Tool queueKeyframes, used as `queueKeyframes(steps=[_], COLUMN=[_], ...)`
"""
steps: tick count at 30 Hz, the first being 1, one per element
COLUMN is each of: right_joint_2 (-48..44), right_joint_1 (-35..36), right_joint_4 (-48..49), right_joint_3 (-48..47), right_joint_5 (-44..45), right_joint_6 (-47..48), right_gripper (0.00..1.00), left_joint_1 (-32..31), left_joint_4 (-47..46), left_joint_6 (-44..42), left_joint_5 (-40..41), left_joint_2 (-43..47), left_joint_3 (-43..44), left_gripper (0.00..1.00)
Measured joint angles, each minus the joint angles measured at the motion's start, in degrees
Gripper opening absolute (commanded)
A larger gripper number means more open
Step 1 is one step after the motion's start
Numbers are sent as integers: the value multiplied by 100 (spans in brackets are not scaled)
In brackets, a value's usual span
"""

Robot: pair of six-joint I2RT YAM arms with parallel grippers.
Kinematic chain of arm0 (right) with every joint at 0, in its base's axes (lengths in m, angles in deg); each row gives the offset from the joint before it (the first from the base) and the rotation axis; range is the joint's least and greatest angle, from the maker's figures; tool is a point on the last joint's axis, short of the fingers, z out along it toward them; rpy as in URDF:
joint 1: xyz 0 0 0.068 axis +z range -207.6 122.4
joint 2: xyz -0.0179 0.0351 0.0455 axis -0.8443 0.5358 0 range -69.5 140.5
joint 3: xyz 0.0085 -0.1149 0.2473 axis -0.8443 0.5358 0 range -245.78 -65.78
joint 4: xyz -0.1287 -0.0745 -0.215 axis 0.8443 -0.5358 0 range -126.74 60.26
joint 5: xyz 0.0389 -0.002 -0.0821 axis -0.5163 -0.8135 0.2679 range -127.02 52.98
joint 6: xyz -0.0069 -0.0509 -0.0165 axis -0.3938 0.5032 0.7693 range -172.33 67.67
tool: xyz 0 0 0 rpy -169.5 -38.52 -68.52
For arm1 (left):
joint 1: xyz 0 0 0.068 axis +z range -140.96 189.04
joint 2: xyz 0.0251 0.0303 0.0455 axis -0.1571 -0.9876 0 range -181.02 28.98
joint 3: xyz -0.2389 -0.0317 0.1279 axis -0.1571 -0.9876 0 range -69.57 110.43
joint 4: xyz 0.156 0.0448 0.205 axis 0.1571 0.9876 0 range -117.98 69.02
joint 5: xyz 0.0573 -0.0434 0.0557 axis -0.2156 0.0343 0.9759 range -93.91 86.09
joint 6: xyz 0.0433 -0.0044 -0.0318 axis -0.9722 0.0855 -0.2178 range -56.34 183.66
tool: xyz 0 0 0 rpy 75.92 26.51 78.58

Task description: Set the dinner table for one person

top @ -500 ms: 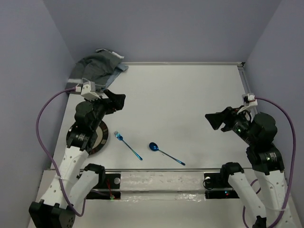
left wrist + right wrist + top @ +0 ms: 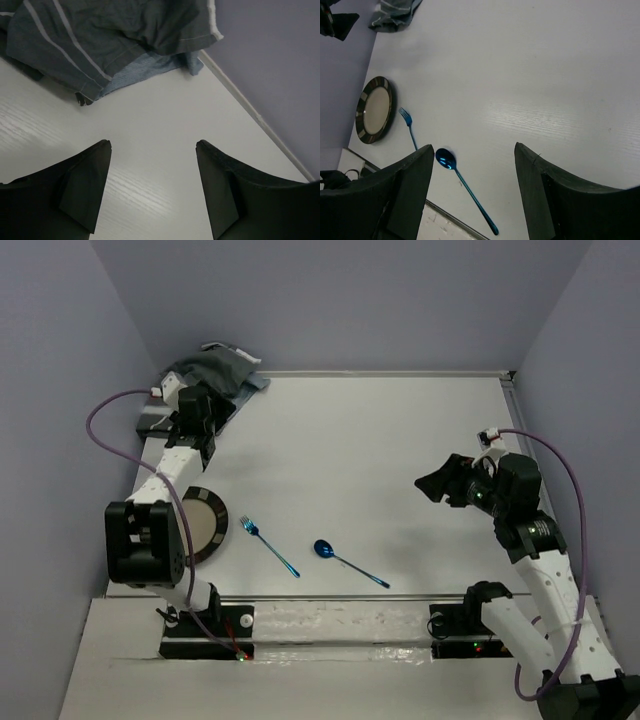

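Large flat white rectangular dinner table fills top view. Left gripper spread, empty, at 11 o'clock near crumpled dark grey striped cloth. Right gripper spread, empty, at 3 o'clock. Round dark-rimmed beige plate (bare centre showing) at 8 o'clock. Blue metal fork and blue metal spoon near 6 o'clock.

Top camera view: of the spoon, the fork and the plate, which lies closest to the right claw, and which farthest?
1. Blue spoon: nearest, just left of the right claw and nearer the front.
2. Blue fork: further left, beyond the spoon.
3. Plate: farthest, at the far left.
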Motion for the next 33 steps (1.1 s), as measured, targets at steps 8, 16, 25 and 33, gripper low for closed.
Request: queueKeyframes(steps=[8,16,25,33], right_joint_2=[256,352,479,798], right_joint_1=[142,426,568,634], right_joint_4=[380,704,772,922], right_joint_3=[72,168,201,201], right_joint_5=[-153,-299,-332,-293], right_joint_6=[-13,-22,-35,-31], right_gripper=[72,72,72,72], left_joint_1=[494,693,693,334], left_joint_4=[-20,-24,66,-476], left_joint_6=[560,616,699,595], left_joint_5=[660,817,616,-26], left_joint_2=[-960,-1943,-2833,-2855], left_joint_3=[138,839,1405,1423], left_gripper=[80,77,0,0])
